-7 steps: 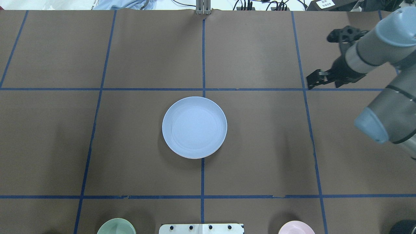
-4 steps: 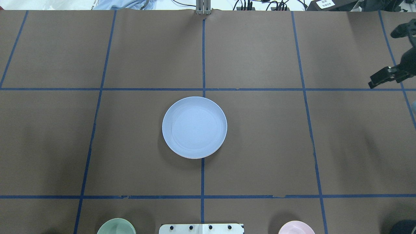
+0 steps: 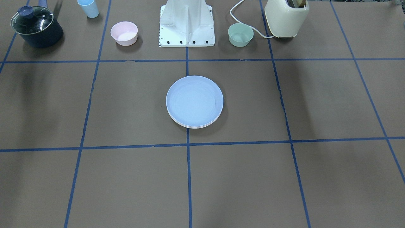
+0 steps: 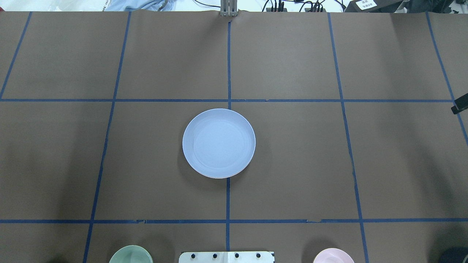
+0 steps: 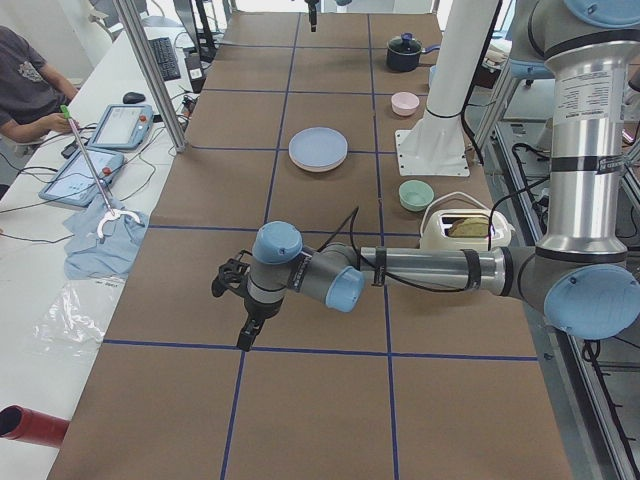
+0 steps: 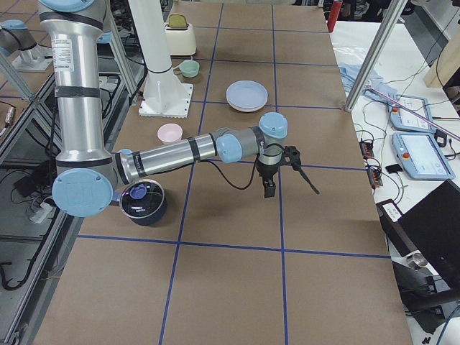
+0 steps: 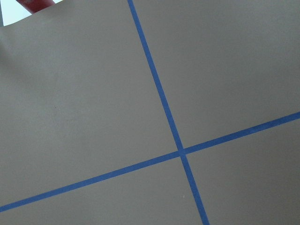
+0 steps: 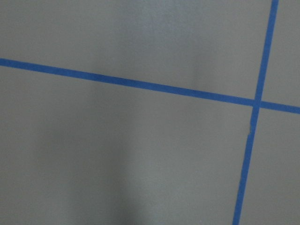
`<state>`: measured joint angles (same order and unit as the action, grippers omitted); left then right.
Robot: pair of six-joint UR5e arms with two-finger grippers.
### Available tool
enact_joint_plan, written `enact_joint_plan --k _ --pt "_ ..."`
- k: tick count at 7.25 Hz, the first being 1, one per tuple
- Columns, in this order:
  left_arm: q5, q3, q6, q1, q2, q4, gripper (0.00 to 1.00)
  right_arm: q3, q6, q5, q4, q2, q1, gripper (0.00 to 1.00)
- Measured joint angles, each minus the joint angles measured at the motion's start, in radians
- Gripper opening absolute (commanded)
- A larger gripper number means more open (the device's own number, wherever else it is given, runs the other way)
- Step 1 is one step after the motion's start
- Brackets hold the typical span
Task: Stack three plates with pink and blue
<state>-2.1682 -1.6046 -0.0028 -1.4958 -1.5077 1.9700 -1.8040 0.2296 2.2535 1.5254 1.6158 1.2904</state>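
Note:
The pale blue plate [image 4: 218, 143] lies at the table's middle, on top of a stack. In the front-facing view [image 3: 194, 100] thin pale rims of lower plates [image 3: 193, 126] show under its near edge; I cannot tell their colours. No pink or cream plate shows apart. My right gripper [image 6: 269, 190] hangs over bare table far to the right of the stack; only a dark tip [image 4: 459, 109] shows in the overhead view. My left gripper [image 5: 243, 338] hangs over bare table far to the left. I cannot tell whether either is open or shut.
Along the robot's edge stand a dark lidded pot [image 3: 36, 27], a small blue cup [image 3: 88, 8], a small pink bowl [image 3: 124, 33], the white robot base [image 3: 186, 23], a green bowl [image 3: 240, 34] and a cream toaster [image 3: 286, 15]. Blue tape lines grid the brown table.
My right arm has drawn back to the right, almost out of the overhead view. The plate stack has not moved.

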Motion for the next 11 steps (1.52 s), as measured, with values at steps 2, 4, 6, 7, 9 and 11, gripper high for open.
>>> enact_joint_plan --k 2,4,6,7,9,11 --pt "-0.004 -0.007 0.000 -0.014 -0.001 -0.102 1.00 0.020 0.006 -0.001 0.009 0.018 0.051 1.00" --pt "-0.016 -0.047 0.000 -0.016 -0.001 -0.243 1.00 0.052 0.007 0.019 0.013 0.029 0.133 1.00" --pt "-0.058 -0.079 0.012 -0.018 0.006 -0.333 1.00 0.078 -0.004 0.074 0.011 0.058 0.209 1.00" --pt "-0.069 -0.085 0.030 -0.018 0.009 -0.353 1.00 0.083 -0.014 0.090 0.009 0.071 0.237 1.00" --pt "-0.074 -0.089 0.046 -0.018 0.010 -0.364 1.00 0.083 -0.056 0.103 0.012 0.084 0.284 1.00" --pt "-0.076 -0.091 0.049 -0.018 0.009 -0.365 1.00 0.065 -0.071 0.105 0.022 0.085 0.320 1.00"
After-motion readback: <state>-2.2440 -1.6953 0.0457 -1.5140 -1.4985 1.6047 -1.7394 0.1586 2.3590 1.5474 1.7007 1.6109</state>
